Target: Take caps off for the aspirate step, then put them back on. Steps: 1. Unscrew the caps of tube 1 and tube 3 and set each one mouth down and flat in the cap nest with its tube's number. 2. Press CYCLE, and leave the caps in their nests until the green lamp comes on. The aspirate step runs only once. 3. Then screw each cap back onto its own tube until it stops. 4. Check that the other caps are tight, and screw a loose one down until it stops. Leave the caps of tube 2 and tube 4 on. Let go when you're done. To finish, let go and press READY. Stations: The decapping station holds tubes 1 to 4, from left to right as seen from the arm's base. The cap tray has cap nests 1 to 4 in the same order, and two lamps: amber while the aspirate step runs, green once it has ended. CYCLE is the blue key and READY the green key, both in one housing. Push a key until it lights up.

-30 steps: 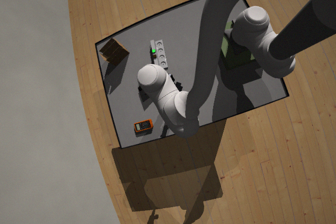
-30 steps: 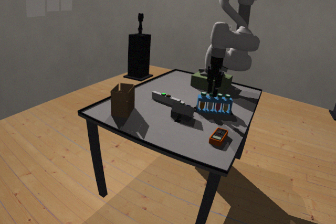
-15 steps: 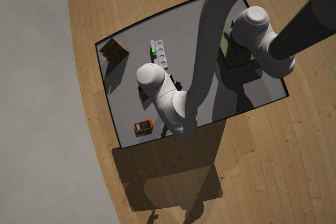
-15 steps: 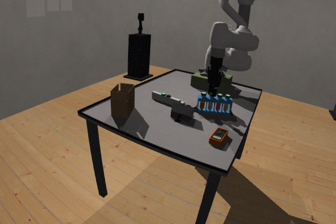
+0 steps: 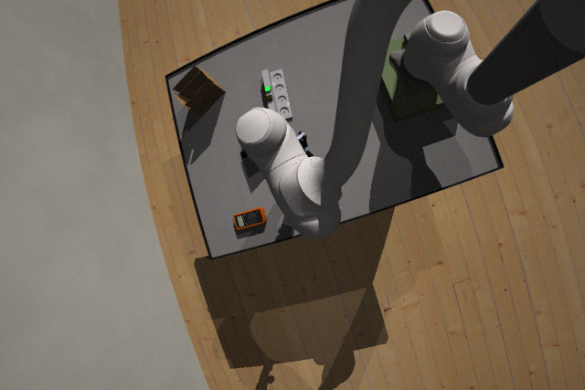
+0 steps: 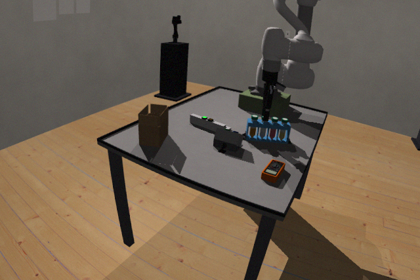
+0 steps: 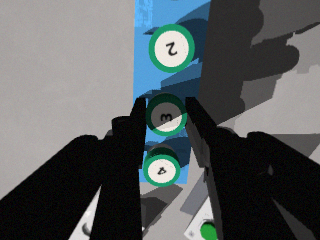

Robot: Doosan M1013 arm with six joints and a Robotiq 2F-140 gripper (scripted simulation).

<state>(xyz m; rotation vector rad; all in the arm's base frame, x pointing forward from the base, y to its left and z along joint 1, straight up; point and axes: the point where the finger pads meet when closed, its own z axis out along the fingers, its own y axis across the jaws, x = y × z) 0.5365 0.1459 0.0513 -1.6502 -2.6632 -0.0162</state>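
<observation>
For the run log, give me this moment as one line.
step: recap tube 3 | tool: shut on cap 3, over blue rack | green lamp: lit | caps 2, 4: on

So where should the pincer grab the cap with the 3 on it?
By its round green rim, coming straight down from above. Cap 3 sits upright on its tube in the blue rack, with caps 2 and 4 close along the row. So the pincer pinches across the row, one finger on each free side.
</observation>
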